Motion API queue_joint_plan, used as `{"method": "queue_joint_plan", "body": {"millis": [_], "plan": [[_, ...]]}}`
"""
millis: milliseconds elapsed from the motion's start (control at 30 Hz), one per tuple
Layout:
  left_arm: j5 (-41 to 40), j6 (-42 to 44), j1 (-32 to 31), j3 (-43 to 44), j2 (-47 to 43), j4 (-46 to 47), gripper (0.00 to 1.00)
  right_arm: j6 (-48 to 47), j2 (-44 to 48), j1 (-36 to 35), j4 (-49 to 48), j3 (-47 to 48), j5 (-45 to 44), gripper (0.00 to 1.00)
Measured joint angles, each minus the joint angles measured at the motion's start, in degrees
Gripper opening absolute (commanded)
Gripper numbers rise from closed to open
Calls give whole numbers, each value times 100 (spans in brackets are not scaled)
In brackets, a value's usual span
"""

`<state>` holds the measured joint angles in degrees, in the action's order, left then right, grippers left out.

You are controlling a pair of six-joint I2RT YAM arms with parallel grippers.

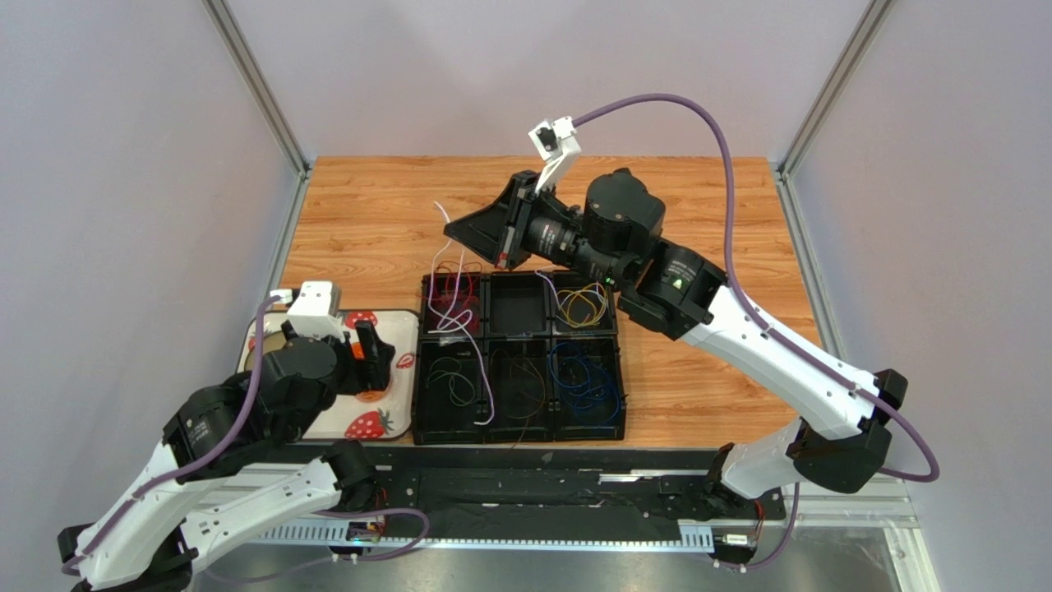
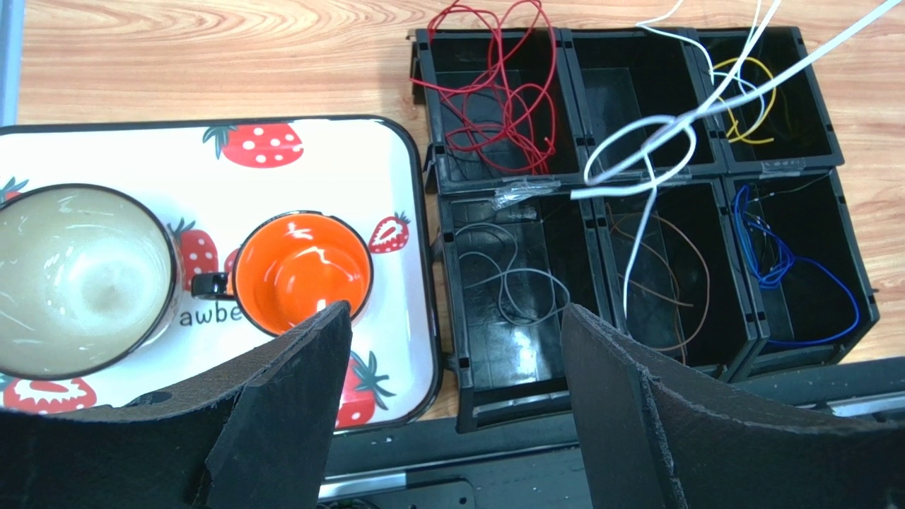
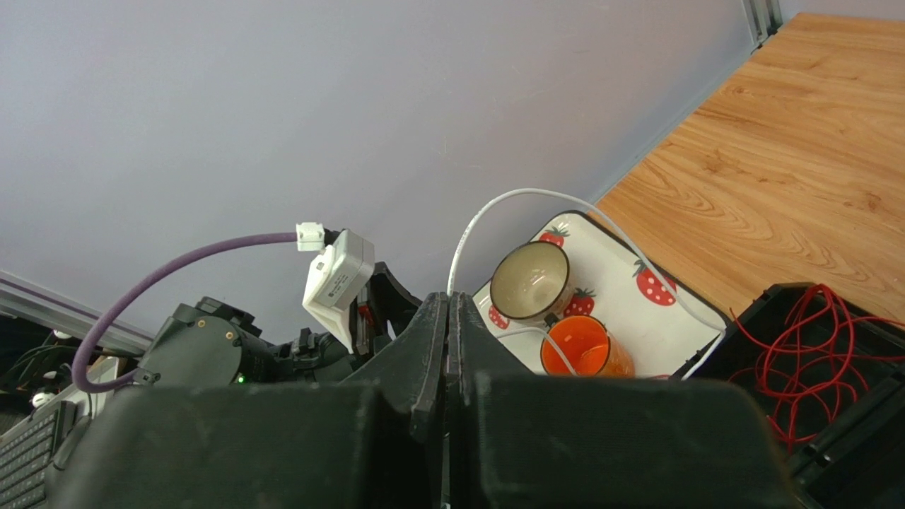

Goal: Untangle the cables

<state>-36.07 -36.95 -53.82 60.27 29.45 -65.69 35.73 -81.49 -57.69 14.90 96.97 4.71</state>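
Coloured cables (image 2: pixel 499 90) lie in compartments (image 2: pixel 616 95) — white one (image 2: pixel 839 37) seemingly lifted.

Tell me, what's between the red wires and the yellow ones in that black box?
An empty-looking compartment; a white cable loops across its near edge. The left wrist view shows it, red wires left, yellow wires right.

The table (image 1: pixel 358 210) is bare wood at the back left and back right, so a hand can pass there. The black box (image 1: pixel 519 434) with 6 bins sits in the middle. The right arm (image 1: pixel 642 265) hangs over its back row and blocks the way down. The 3 front bins are open from above. A white cable (image 2: pixel 637 143) stretches up across the bins. The tray (image 2: pixel 420 212) lies just beside the box, with a bowl (image 2: pixel 80 276) and an orange cup (image 2: pixel 301 265) on it.
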Motion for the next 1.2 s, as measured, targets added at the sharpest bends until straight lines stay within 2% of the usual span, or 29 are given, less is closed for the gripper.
{"method": "queue_joint_plan", "body": {"millis": [333,633,1200], "plan": [[-28,-22,28,0,-57,-15,81,-155,-498,-354,109,660,-37,0],[-39,-26,35,0,-57,-15,80,-258,-549,-396,59,1145,-66,0],[-46,-42,42,0,-59,-17,80,114,-542,-407,-262,-1023,-232,0]]}}
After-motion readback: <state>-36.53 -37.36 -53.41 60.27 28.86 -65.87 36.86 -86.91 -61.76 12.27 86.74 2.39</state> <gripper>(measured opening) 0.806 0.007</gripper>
